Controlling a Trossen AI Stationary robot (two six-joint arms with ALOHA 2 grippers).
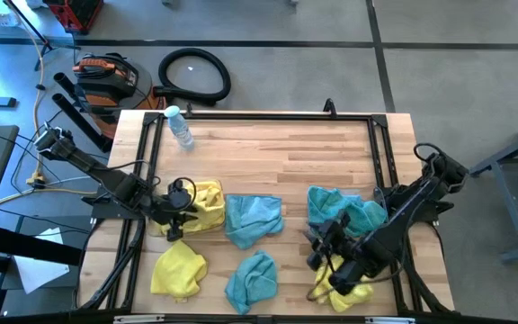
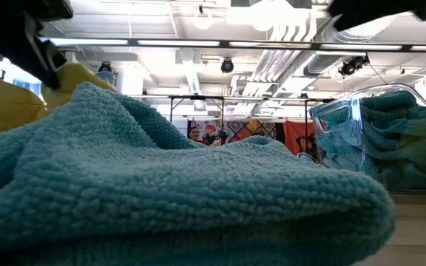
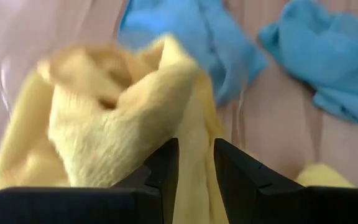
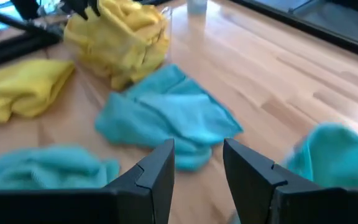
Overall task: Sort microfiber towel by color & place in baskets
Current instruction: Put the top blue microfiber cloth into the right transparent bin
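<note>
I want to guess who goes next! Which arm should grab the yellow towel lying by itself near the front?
Probably the left. The loose yellow towel lies on its side, just in front of the left gripper, whose fingers pinch another yellow towel over the clear basket. The right gripper hangs open, farther away.

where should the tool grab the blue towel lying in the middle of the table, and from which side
Take the blue towel on a raised fold near its middle, coming straight down from above. It lies crumpled and low on the wood, with no stiff edge to slip under. The right tool is the nearer to the blue pile, so it looks better suited.
</note>
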